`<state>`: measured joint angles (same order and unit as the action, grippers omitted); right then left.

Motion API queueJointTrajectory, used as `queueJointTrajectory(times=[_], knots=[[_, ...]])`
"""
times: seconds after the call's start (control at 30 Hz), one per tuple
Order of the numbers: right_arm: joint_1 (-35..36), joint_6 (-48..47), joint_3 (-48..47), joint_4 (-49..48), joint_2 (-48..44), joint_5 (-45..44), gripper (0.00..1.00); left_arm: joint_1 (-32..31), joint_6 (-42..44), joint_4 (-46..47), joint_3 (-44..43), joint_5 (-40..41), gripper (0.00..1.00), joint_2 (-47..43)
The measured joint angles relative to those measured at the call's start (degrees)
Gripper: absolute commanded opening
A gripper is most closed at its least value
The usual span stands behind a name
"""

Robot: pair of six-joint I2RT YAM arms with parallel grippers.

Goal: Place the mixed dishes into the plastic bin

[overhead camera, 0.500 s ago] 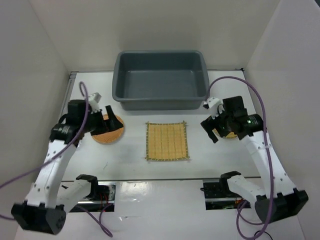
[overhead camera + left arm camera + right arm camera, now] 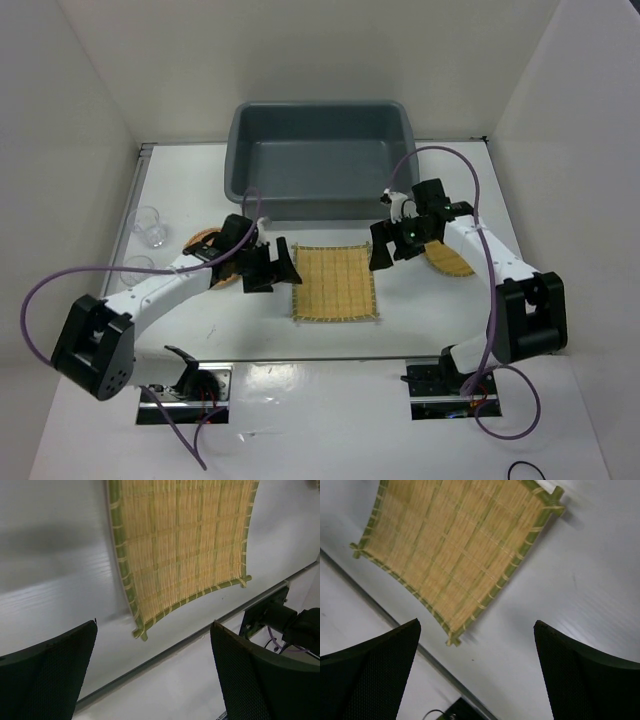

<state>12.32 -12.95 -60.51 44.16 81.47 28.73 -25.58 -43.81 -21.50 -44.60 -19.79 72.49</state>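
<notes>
The yellow woven mat (image 2: 335,283) lies flat at the table's middle, in front of the empty grey-blue plastic bin (image 2: 320,205). My left gripper (image 2: 284,265) is open and empty just off the mat's left edge. The mat (image 2: 180,545) shows ahead of its fingers (image 2: 50,675). My right gripper (image 2: 378,252) is open and empty at the mat's upper right corner, with the mat (image 2: 455,550) ahead of its fingers (image 2: 585,670). An orange plate (image 2: 203,240) lies partly under the left arm. A tan plate (image 2: 452,260) lies partly under the right arm. Two clear cups (image 2: 148,225) (image 2: 138,268) stand at far left.
White walls close in the table on the left, back and right. A metal seam (image 2: 320,358) runs across the near part of the table. Purple cables loop from both arms. The arm bases (image 2: 195,380) (image 2: 445,378) sit at the near edge.
Both arms have swung inward from over the plates to the two sides of the yellow mat. The orange and tan plates and the two cups now show.
</notes>
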Motion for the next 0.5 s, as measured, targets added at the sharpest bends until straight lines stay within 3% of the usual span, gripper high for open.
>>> queueJointTrajectory(times=[0.17, 0.5], knots=[[-0.7, 7.5, 3.2, -4.2, 3.6, 6.3, 0.98, -2.6, -4.4, 8.1, 1.6, -0.6, 1.0, 6.0], [-0.7, 18.3, 7.8, -12.2, 7.3, 8.3, 0.98, -2.8, -9.3, 17.9, 8.2, -1.2, 1.0, 9.4]])
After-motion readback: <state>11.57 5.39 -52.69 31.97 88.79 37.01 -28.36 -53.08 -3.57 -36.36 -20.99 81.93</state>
